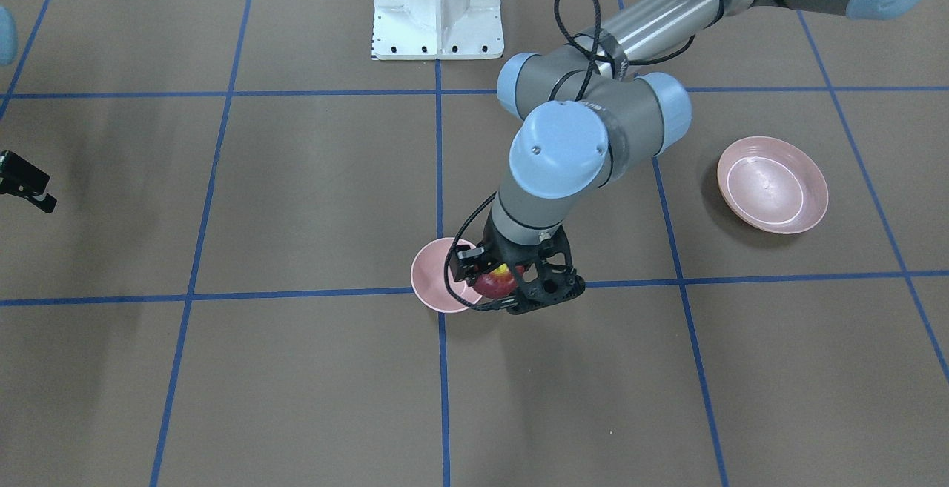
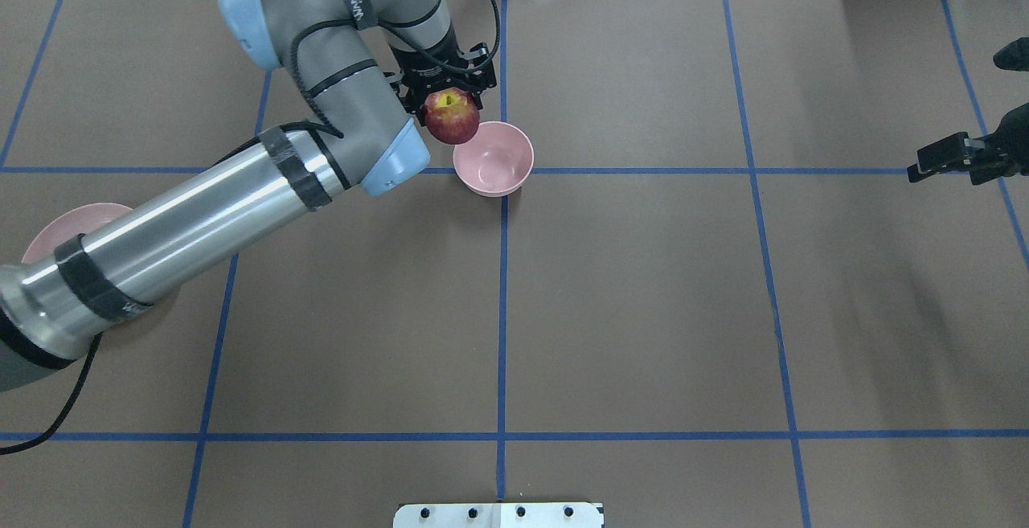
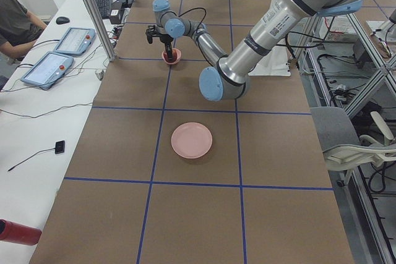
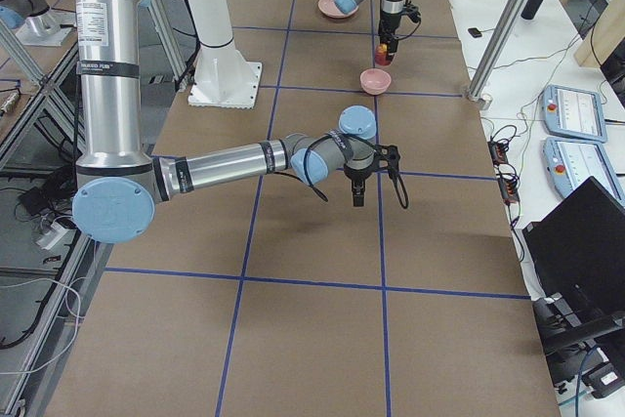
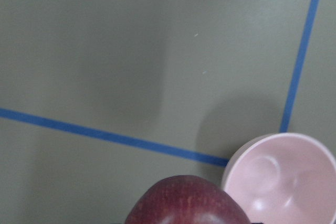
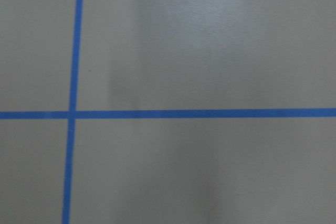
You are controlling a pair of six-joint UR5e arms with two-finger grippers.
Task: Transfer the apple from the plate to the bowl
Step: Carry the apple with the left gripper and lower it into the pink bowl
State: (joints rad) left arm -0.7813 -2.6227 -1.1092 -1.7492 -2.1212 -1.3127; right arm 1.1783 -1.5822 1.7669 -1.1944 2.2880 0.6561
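Seen from the overhead camera, the plate (image 2: 80, 221) lies at the far left of the table (image 2: 643, 311). It is half hidden under the left arm's long silver forearm, and the side view shows its flat centre bare. The arm reaches out over it toward the middle of the table, wrist bent so that the left gripper (image 2: 450, 102) points straight down.

Its two fingers are clamped on the sides of the apple (image 2: 452, 120), whose yellow-green stem patch is turned up toward the wrist. The fruit hangs beneath the tool, clear of the table. That height appears chosen so the apple can pass over the rim rather than knock against it.

Just to the right stands the bowl (image 2: 494, 162), empty, near a crossing of the blue tape lines (image 2: 502, 311). From above, the apple overlaps the bowl's left rim. The left wrist camera shows the bowl off to one side of the fruit rather than directly below it. By my reading the apple is near the rim but not yet over the hollow. A short sideways shift is likely needed before any release, or it may strike the edge and roll off.

Far to the right, well apart from all this, the right gripper (image 2: 924, 166) hangs over bare table, seemingly kept out of the way. Whether its jaws are parted I cannot tell.
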